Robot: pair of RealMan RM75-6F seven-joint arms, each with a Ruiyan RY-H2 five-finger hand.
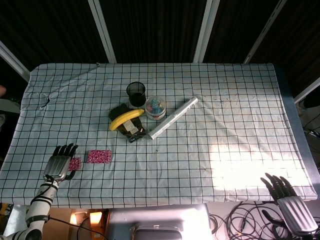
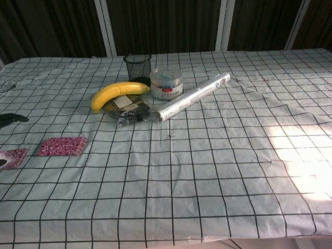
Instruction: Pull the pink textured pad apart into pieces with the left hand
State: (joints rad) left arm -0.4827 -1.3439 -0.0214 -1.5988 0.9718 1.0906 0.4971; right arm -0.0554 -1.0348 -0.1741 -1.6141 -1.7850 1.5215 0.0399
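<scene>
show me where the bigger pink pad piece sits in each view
Head view: bigger pink pad piece lies lower left, just right of the left hand.
Chest view: it lies at left, mid-height.
Shared landmark: the banana, up and right of it in both.

No legible text on anything.
</scene>
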